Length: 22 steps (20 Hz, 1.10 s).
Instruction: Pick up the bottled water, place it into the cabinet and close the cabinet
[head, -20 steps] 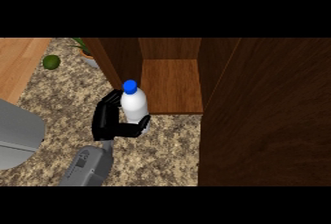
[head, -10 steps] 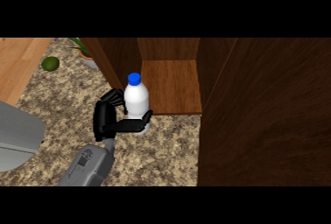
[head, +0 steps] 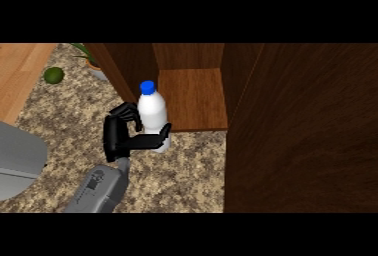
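my left hand [head: 122,135] has its thumb and fingers curled round the lower part of the bottle [head: 153,114], so i have it held. the bottle stands upright, blue cap on top, its long axis running straight up out of my hand. it sits to the right of my palm, right at the front left corner of the cabinet [head: 190,100] shelf, its base at the shelf's front lip above the desk [head: 177,175]. the open shelf lies further right and away from me, so i judge the next move is to carry the bottle that way, keeping it upright. the dark door [head: 303,130] stands open on the right. my right hand is not in sight.
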Tool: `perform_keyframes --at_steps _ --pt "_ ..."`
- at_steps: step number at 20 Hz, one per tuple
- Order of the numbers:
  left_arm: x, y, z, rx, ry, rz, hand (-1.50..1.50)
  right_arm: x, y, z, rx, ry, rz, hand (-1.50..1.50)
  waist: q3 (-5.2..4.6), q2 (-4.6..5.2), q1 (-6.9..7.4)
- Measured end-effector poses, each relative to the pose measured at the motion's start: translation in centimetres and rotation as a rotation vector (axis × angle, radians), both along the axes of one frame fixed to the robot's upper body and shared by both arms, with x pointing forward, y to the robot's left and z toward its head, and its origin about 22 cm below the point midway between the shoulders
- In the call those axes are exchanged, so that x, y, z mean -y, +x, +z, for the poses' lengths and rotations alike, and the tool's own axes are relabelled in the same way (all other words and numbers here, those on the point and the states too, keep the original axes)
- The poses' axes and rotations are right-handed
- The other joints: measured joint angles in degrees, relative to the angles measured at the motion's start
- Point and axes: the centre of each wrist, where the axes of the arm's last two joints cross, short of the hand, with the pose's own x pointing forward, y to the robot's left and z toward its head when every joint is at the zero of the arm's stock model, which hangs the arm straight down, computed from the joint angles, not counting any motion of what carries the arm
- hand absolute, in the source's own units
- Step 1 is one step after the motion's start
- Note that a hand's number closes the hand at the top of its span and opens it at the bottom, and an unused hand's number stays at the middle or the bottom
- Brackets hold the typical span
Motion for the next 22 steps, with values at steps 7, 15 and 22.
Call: perform_keyframes --at_steps 7,15,22 --pt "-0.7 0.1 0.1 0.014 0.027 0.060 1.50 -0.1 0.5 -0.1 0.010 0.011 0.023 -1.50 -0.01 0.16 -1.26" --pt "-1.9 0.2 0.4 0.028 0.107 0.109 -1.50 -0.1 0.9 0.0 0.015 0.014 0.064 -1.50 0.03 0.28 -2.76" --pt "-2.9 0.1 0.7 0.017 0.196 0.129 -1.50 -0.2 1.4 0.0 0.025 0.017 0.089 -1.50 0.29 0.31 -3.93"
